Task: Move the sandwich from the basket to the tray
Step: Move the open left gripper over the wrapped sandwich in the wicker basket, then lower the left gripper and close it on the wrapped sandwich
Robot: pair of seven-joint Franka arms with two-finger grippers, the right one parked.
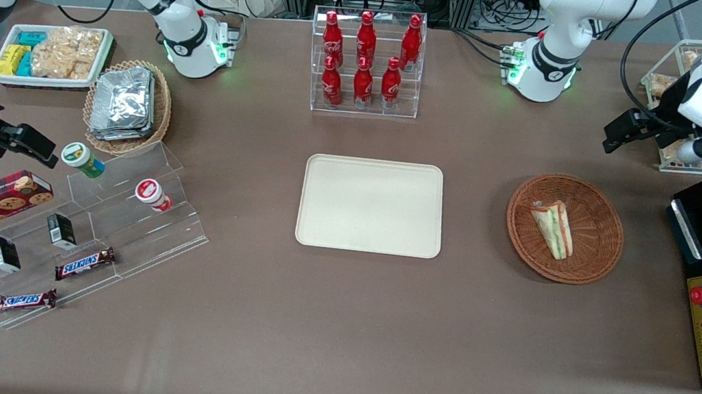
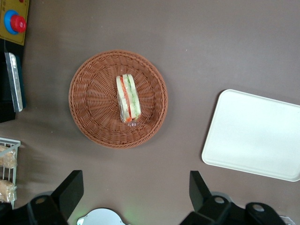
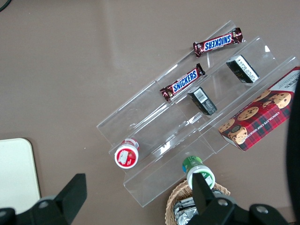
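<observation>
Approach phase of the pick. The left gripper (image 2: 133, 197) hangs high above the table with its fingers (image 2: 70, 190) spread wide and nothing between them; in the front view it (image 1: 651, 134) sits farther from the camera than the basket (image 1: 598, 262) and nearer the working arm's end of the table. Below the gripper, the sandwich (image 2: 128, 98) lies on its side near the middle of the basket (image 2: 89, 117), filling layers showing, touching neither wall. The tray (image 2: 253, 136) lies bare, well apart from the basket toward the parked arm's end. A sound grasp likely requires centring over the wedge, turning the fingers to close across the bread faces, descending clear of the rim, and closing gently, since the clear wrap may slip and the bread may crush
</observation>
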